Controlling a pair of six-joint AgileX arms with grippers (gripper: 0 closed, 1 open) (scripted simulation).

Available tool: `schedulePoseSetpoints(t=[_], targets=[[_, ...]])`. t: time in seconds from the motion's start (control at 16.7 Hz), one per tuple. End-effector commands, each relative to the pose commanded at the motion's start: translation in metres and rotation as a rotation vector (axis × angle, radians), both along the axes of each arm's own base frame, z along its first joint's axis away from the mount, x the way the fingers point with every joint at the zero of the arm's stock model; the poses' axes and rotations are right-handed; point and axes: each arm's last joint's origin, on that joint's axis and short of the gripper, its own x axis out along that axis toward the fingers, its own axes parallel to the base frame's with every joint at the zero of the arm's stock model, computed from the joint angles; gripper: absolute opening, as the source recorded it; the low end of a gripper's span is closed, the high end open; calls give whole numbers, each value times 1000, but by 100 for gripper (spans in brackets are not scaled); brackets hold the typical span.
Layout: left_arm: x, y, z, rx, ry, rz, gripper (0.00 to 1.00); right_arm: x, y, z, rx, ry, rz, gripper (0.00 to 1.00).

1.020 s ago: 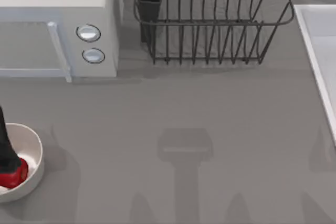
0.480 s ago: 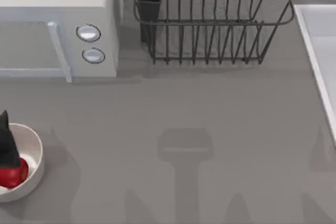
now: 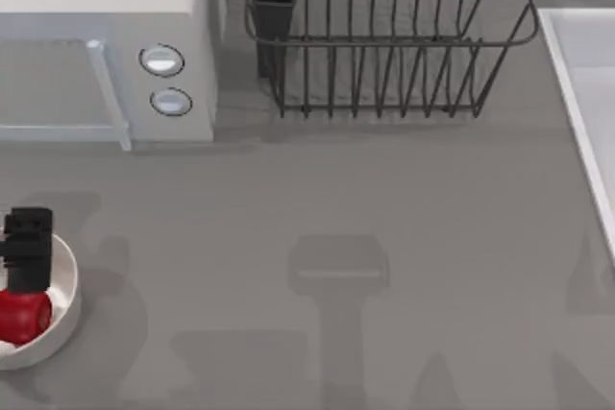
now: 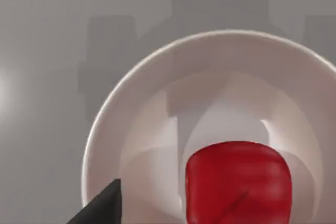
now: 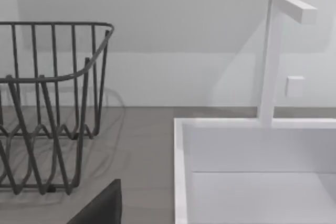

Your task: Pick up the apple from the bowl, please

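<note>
The apple (image 3: 21, 314), glossy red and blocky, lies in the off-white bowl (image 3: 63, 271) at the table's left edge. My left gripper (image 3: 26, 266) hangs over the bowl's far rim, just beyond the apple, open and holding nothing. The left wrist view looks down into the bowl (image 4: 131, 93). There the apple (image 4: 239, 182) rests on the bowl's floor, and one dark fingertip (image 4: 105, 209) shows apart from it. My right arm is parked off the table's right side, with one dark fingertip (image 5: 105, 208) in its wrist view.
A white microwave (image 3: 106, 36) stands at the back left. A dark wire dish rack (image 3: 384, 36) sits at the back centre. A white sink (image 3: 586, 93) with a tap (image 5: 278, 51) runs along the right edge. Arm shadows fall on the grey table.
My left gripper has shifted from over the apple toward the bowl's far rim, and more of the apple now shows. The apple and bowl have stayed put.
</note>
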Motion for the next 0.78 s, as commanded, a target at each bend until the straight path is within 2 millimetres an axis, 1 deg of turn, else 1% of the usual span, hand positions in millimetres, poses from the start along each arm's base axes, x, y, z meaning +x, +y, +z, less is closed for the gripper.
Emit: schedulePoseSetpoints(t=[0.18, 0.36, 0.54, 0.78], targets=[[31, -1, -5, 6, 253, -3, 100, 0, 0, 0, 0, 0, 0, 100], [54, -2, -13, 11, 427, -5, 100, 0, 0, 0, 0, 0, 0, 100], [63, -3, -16, 13, 501, -6, 100, 0, 0, 0, 0, 0, 0, 100], [64, -3, -16, 13, 504, -6, 100, 0, 0, 0, 0, 0, 0, 100]])
